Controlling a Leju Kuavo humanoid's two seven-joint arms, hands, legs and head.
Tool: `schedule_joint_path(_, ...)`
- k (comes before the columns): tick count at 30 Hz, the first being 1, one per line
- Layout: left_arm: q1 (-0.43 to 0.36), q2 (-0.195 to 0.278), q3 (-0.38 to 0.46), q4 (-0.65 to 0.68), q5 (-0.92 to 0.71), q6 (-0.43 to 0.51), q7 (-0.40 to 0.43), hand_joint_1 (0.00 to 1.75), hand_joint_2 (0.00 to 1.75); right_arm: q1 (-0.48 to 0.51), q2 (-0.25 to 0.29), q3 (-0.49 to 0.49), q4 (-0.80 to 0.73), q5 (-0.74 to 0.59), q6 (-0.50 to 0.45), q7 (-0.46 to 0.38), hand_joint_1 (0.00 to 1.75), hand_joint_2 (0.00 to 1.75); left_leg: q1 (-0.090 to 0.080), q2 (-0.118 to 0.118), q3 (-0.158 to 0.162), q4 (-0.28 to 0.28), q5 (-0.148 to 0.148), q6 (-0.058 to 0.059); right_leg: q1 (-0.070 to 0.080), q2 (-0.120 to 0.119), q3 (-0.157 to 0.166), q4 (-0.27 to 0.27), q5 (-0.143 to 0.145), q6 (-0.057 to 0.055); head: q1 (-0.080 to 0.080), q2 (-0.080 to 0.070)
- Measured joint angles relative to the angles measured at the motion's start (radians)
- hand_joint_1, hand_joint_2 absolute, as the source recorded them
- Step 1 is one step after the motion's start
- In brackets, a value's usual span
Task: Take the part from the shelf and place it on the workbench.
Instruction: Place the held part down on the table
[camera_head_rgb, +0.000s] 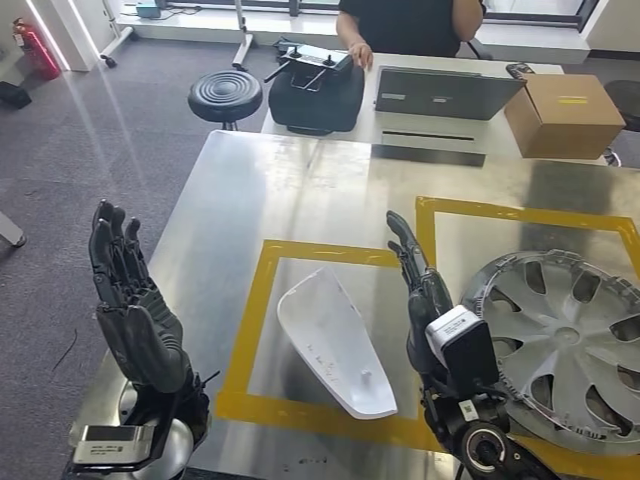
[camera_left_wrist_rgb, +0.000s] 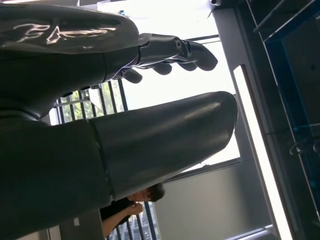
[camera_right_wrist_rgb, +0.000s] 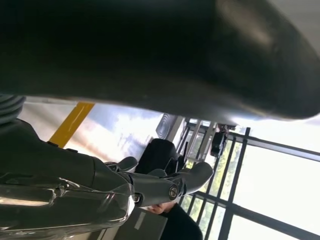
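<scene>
Our right hand (camera_right_wrist_rgb: 113, 195) comes in with its dark fingers (camera_right_wrist_rgb: 188, 180) stretched out and holding nothing, the thick thumb (camera_right_wrist_rgb: 211, 55) blurred above them. Behind we see the shiny workbench (camera_right_wrist_rgb: 113, 130) with a yellow tape line (camera_right_wrist_rgb: 70, 124), a black bag (camera_right_wrist_rgb: 156, 155) and bright windows (camera_right_wrist_rgb: 271, 185).

Bright daylight, glare off workbench (camera_head_rgb: 226, 200)

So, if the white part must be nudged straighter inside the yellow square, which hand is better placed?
The right hand, probably. It is raised just beside the white part, over the yellow square. The left hand is off the workbench's left edge, farther away. Both hold nothing.
</scene>
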Motion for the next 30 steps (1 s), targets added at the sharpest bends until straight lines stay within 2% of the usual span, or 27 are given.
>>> schedule_joint_path(2,0.001,0.000,0.000,0.000,-0.002,0.000,0.001,0.00,0.00,-0.001,-0.002,-0.001,-0.004,0.000,0.002,0.000,0.00,0.00,-0.001,-0.002,-0.005,0.009,-0.002,-0.012,0.002,0.003,0.077,-0.131,0.038,-0.002,0.008,0.000)
schedule_joint_path(3,0.001,0.000,0.000,0.000,-0.002,0.000,0.001,0.00,0.00,-0.001,-0.002,-0.002,-0.007,0.000,0.004,0.000,0.00,0.00,-0.002,-0.004,-0.009,0.013,0.000,-0.019,0.004,0.005,0.094,-0.161,0.041,-0.004,0.010,0.000)
schedule_joint_path(6,0.002,0.000,0.000,0.000,-0.003,0.000,0.000,0.00,0.00,-0.001,-0.002,-0.002,-0.011,-0.001,0.008,0.000,0.00,0.00,-0.004,-0.006,-0.021,0.023,0.005,-0.038,0.007,0.006,0.088,-0.169,0.044,-0.019,0.001,0.000)
schedule_joint_path(7,0.002,0.000,0.000,0.000,-0.003,0.000,0.000,0.00,0.00,-0.002,-0.002,-0.002,-0.012,-0.001,0.009,0.000,0.00,0.00,-0.003,-0.005,-0.030,0.037,-0.009,-0.043,0.007,0.004,0.083,-0.170,0.049,-0.027,-0.004,0.000)
schedule_joint_path(8,0.002,0.000,0.000,0.000,-0.003,0.000,0.000,0.00,0.00,-0.002,-0.002,-0.002,-0.013,-0.001,0.009,0.000,0.00,0.00,-0.002,-0.005,-0.046,0.070,-0.036,-0.046,0.005,0.002,0.076,-0.173,0.055,-0.037,-0.011,0.000)
schedule_joint_path(11,0.003,0.000,0.000,0.000,-0.003,0.000,0.000,0.00,0.00,-0.002,-0.003,-0.001,-0.016,-0.001,0.010,0.000,0.00,0.00,-0.002,-0.004,-0.130,0.260,-0.150,-0.050,0.011,-0.004,0.045,-0.175,0.074,-0.061,-0.034,0.000)
schedule_joint_path(12,0.003,0.001,0.000,0.000,-0.003,0.000,0.000,0.00,0.00,-0.002,-0.003,-0.001,-0.016,-0.001,0.010,0.000,0.00,0.00,-0.002,-0.004,-0.147,0.307,-0.166,-0.049,0.015,-0.005,0.034,-0.174,0.081,-0.065,-0.040,0.000)
schedule_joint_path(13,0.003,0.001,0.000,0.000,-0.003,0.000,-0.001,0.00,0.00,-0.002,-0.003,-0.001,-0.016,-0.001,0.010,0.001,0.00,0.00,-0.003,-0.004,-0.146,0.321,-0.161,-0.047,0.019,-0.006,0.024,-0.174,0.089,-0.067,-0.044,0.000)
schedule_joint_path(14,0.003,0.001,0.000,0.000,-0.003,0.000,-0.001,0.00,0.00,-0.002,-0.003,-0.001,-0.016,-0.001,0.010,0.001,0.00,0.00,-0.004,-0.004,-0.125,0.296,-0.138,-0.042,0.022,-0.007,0.014,-0.173,0.096,-0.067,-0.047,0.000)
schedule_joint_path(16,0.003,0.001,0.000,0.000,-0.003,0.000,-0.001,0.00,0.00,-0.002,-0.003,-0.001,-0.016,-0.001,0.010,0.001,0.00,0.00,-0.011,-0.003,-0.036,0.160,-0.083,-0.025,0.026,-0.006,-0.001,-0.173,0.111,-0.066,-0.052,0.000)
schedule_joint_path(17,0.001,0.001,0.000,0.000,-0.003,0.000,-0.001,0.00,0.00,-0.002,-0.003,-0.001,-0.016,-0.002,0.010,0.000,0.00,0.00,-0.015,-0.002,0.008,0.089,-0.067,-0.019,0.028,-0.006,-0.006,-0.173,0.118,-0.064,-0.053,0.000)
schedule_joint_path(18,0.000,0.001,0.000,0.000,-0.004,0.000,-0.001,0.00,0.00,-0.003,-0.003,-0.001,-0.017,-0.004,0.011,0.000,0.00,0.00,-0.020,0.000,0.037,0.039,-0.060,-0.014,0.028,-0.007,-0.009,-0.174,0.126,-0.060,-0.052,0.000)
schedule_joint_path(19,-0.001,0.001,0.000,0.000,-0.005,0.001,-0.001,0.00,0.00,-0.004,-0.003,-0.002,-0.017,-0.008,0.011,-0.002,0.00,0.00,-0.024,0.001,0.051,0.012,-0.058,-0.012,0.027,-0.007,-0.010,-0.175,0.133,-0.055,-0.051,0.000)
schedule_joint_path(21,0.000,0.000,0.000,0.000,-0.007,0.001,0.000,0.00,0.00,-0.006,-0.003,-0.002,-0.017,-0.015,0.013,-0.004,0.00,0.00,-0.026,0.002,0.044,0.000,-0.045,-0.005,0.026,-0.007,-0.010,-0.178,0.146,-0.042,-0.049,0.000)
schedule_joint_path(22,0.000,0.000,0.000,0.000,-0.008,0.001,0.000,0.00,0.00,-0.007,-0.003,-0.002,-0.017,-0.017,0.014,-0.004,0.00,0.00,-0.023,0.003,0.038,-0.005,-0.035,0.000,0.026,-0.004,-0.017,-0.172,0.141,-0.037,-0.050,0.000)
schedule_joint_path(23,0.000,0.000,0.000,0.000,-0.009,0.001,0.001,0.00,0.00,-0.007,-0.004,-0.002,-0.017,-0.018,0.015,-0.005,0.00,0.00,-0.020,0.005,0.030,-0.010,-0.023,0.006,0.026,-0.002,-0.029,-0.151,0.116,-0.032,-0.047,0.000)
schedule_joint_path(24,0.000,-0.001,0.000,0.000,-0.010,0.001,0.002,0.00,0.00,-0.007,-0.004,-0.003,-0.017,-0.019,0.015,-0.006,0.00,0.00,-0.017,0.006,0.019,-0.015,-0.010,0.010,0.027,0.001,-0.046,-0.108,0.072,-0.028,-0.041,0.000)
schedule_joint_path(26,0.001,-0.002,0.000,0.000,-0.011,0.000,0.004,0.00,0.00,-0.008,-0.004,-0.003,-0.017,-0.024,0.015,-0.008,0.00,0.00,-0.017,0.008,-0.007,-0.015,0.012,0.014,0.025,0.001,-0.083,0.025,-0.039,-0.022,-0.025,0.000)
schedule_joint_path(27,0.002,-0.002,0.000,0.000,-0.012,0.000,0.004,0.00,0.00,-0.008,-0.005,-0.003,-0.016,-0.027,0.016,-0.010,0.00,0.00,-0.018,0.008,-0.021,-0.014,0.022,0.013,0.024,0.000,-0.091,0.087,-0.069,-0.020,-0.019,0.000)
schedule_joint_path(28,0.003,-0.001,0.000,0.000,-0.012,0.000,0.004,0.00,0.00,-0.008,-0.005,-0.002,-0.016,-0.031,0.017,-0.012,0.00,0.00,-0.019,0.008,-0.033,-0.013,0.032,0.012,0.024,0.000,-0.086,0.122,-0.074,-0.020,-0.013,0.000)
schedule_joint_path(29,0.003,-0.001,0.000,0.000,-0.012,0.000,0.004,0.00,0.00,-0.008,-0.005,-0.002,-0.015,-0.034,0.018,-0.015,0.00,0.00,-0.019,0.008,-0.045,-0.012,0.040,0.010,0.024,0.000,-0.062,0.120,-0.057,-0.021,-0.009,0.000)
schedule_joint_path(30,0.003,-0.001,0.000,0.000,-0.012,0.000,0.004,0.00,0.00,-0.008,-0.005,-0.002,-0.015,-0.036,0.019,-0.017,0.00,0.00,-0.020,0.007,-0.055,-0.011,0.048,0.008,0.024,0.000,-0.021,0.079,-0.028,-0.023,-0.004,0.000)
